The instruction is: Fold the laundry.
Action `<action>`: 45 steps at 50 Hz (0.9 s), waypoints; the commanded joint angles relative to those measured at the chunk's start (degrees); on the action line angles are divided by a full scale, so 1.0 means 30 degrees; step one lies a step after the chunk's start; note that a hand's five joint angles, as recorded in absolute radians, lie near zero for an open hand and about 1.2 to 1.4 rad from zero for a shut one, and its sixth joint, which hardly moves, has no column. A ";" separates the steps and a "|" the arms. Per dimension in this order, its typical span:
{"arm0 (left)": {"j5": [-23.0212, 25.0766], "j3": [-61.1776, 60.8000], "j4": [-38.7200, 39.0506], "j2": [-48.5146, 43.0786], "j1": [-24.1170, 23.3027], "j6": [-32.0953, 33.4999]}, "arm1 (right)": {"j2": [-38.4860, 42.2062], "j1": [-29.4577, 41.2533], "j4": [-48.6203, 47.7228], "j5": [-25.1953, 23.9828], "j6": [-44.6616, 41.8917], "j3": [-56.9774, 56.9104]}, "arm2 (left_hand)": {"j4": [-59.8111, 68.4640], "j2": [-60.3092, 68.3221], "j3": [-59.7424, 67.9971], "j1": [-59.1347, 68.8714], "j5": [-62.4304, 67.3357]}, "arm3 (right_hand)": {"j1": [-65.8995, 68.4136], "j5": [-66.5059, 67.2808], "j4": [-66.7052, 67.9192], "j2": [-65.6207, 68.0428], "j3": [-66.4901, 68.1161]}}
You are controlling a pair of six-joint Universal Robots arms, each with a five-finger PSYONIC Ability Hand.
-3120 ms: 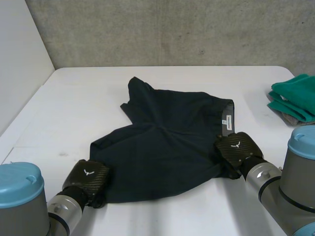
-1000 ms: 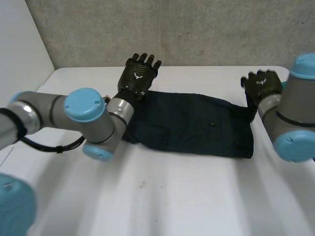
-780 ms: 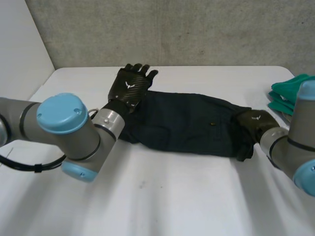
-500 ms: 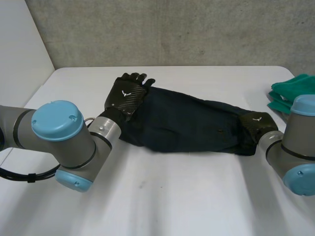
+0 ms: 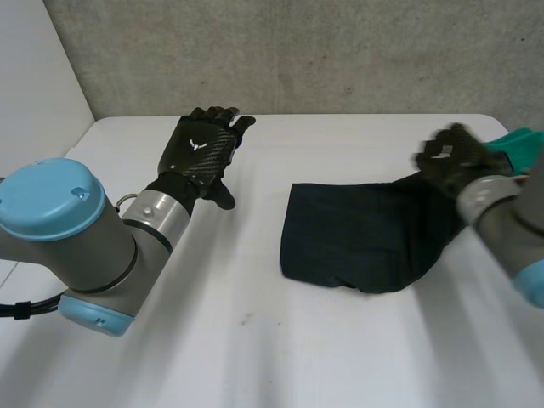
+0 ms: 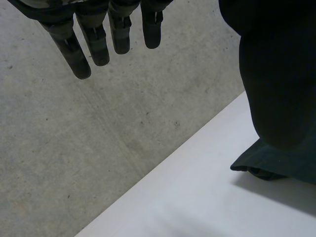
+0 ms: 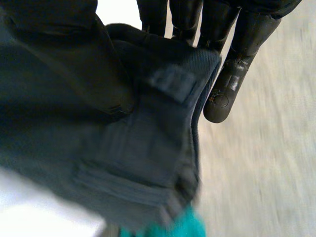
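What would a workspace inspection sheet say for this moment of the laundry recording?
Surface: white table, a few faint marks.
Job's things: dark shorts, one end raised by the right robot hand, the rest lying flat on the table.
Clutter: green cloth at the table's right edge, beyond the right robot hand.
Robot hands: left robot hand open, fingers straight, over the table's far left, apart from the shorts; right robot hand pinching the shorts at the waistband.
Cables: nothing seen lying on the table.
Surroundings: concrete wall behind the table; white panel at its left.
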 commanded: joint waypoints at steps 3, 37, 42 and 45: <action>-0.0036 0.0307 0.0053 0.0113 -0.0014 -0.0150 | 0.2252 0.5971 0.0023 -0.4442 0.0260 -0.0578 | -0.0567 -0.0546 -0.0749 -0.0242 -0.0888 | 0.6589 0.3118 0.2345 0.2581 0.2606; -0.0299 1.2757 -0.4722 -0.9025 -0.5463 -0.2553 | 0.0230 -0.0703 0.2982 -0.2106 1.8251 -0.1192 | 0.0290 0.0311 0.0108 0.0615 -0.0032 | -1.5155 -1.8625 -1.9398 -1.9162 -1.9137; -0.0387 1.4426 -0.4956 -1.0753 -0.5463 -0.2436 | 0.1111 -0.0615 0.2953 -0.1839 1.7985 -0.1281 | 0.0401 0.0423 0.0220 0.0726 0.0080 | -1.5155 -1.8625 -1.9398 -1.9162 -1.9137; -0.0533 1.5686 -0.5921 -1.1954 -0.5346 -0.2377 | 0.1609 -0.0498 0.2924 -0.2101 1.7868 -0.1369 | 0.0458 0.0479 0.0276 0.0783 0.0137 | -1.5155 -1.8625 -1.9398 -1.9162 -1.9137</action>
